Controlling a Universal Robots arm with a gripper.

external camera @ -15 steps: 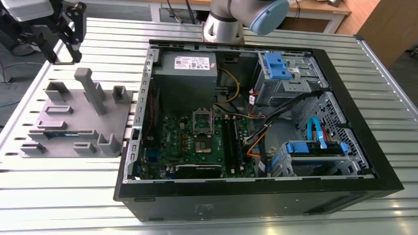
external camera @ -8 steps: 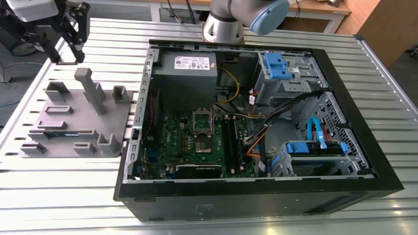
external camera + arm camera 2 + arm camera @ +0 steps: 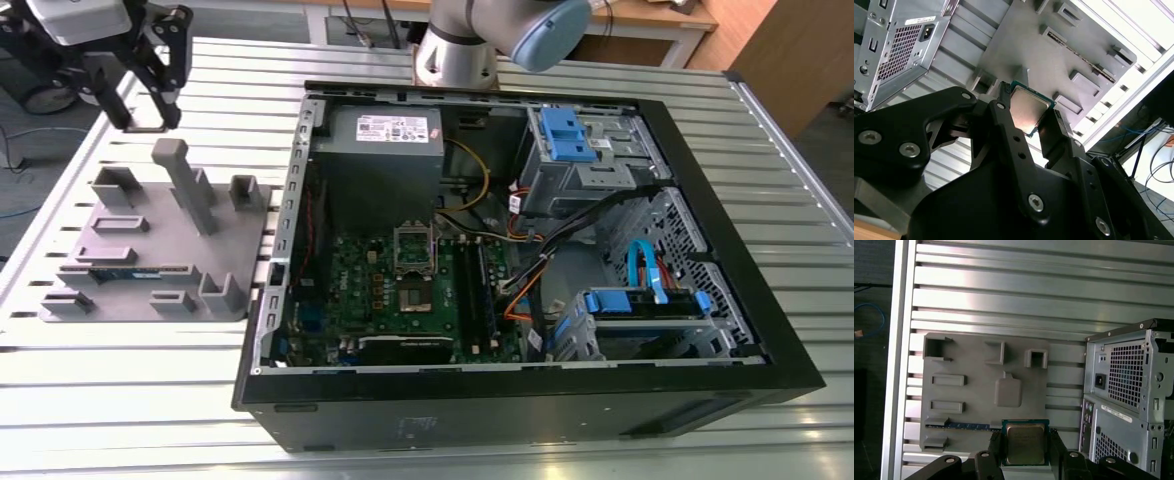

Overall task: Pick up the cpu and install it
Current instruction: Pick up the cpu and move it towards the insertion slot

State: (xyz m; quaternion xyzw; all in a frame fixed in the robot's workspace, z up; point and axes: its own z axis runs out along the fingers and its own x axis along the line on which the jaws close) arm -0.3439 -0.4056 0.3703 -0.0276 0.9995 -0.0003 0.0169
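The cpu (image 3: 1025, 444), a small square chip with a shiny metal top and green edge, sits clamped between the black fingers of my gripper (image 3: 1025, 447) in both wrist views. In the second wrist view the cpu (image 3: 1028, 109) is held by two opposite edges in the gripper (image 3: 1028, 107). In the exterior view my gripper (image 3: 142, 118) hangs above the far end of the grey fixture plate (image 3: 147, 240), at the exterior view's left of the open computer case (image 3: 534, 390). The motherboard (image 3: 400, 290) lies inside the case, with its socket (image 3: 415, 250) near the board's middle.
The grey fixture plate (image 3: 984, 390) has several raised holders, and a narrow memory stick (image 3: 961, 426) lies in one slot. Inside the case are a grey power supply (image 3: 384, 135), blue drive bays (image 3: 574, 135) and loose cables (image 3: 534, 270). The ribbed metal table (image 3: 134, 420) surrounds everything.
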